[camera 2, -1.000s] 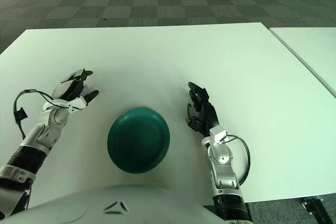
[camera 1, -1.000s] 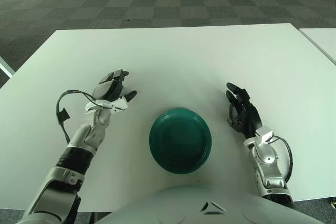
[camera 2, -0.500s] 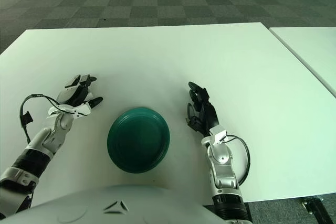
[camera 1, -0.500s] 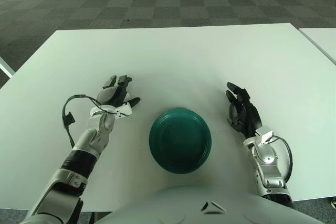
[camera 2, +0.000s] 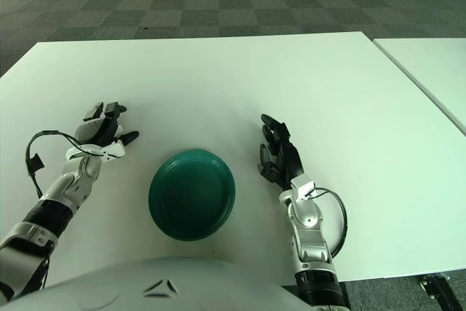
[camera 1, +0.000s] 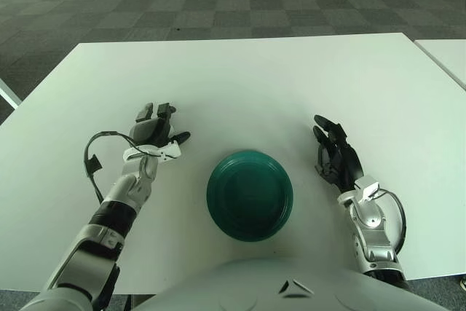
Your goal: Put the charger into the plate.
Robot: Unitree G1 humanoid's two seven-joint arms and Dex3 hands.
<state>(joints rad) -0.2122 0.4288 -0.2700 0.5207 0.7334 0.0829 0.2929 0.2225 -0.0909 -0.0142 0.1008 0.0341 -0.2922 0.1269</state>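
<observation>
Now both hands show open and hold nothing.
Left hand (camera 1: pixel 154 130) centre-left, right hand (camera 1: pixel 333 154) centre-right, round dark green plate (camera 1: pixel 250 194) between them on white table (camera 1: pixel 255 85).

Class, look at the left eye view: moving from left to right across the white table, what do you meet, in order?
Left hand → green plate → right hand, all over the white table. A charger shows partly under the left hand.
</observation>
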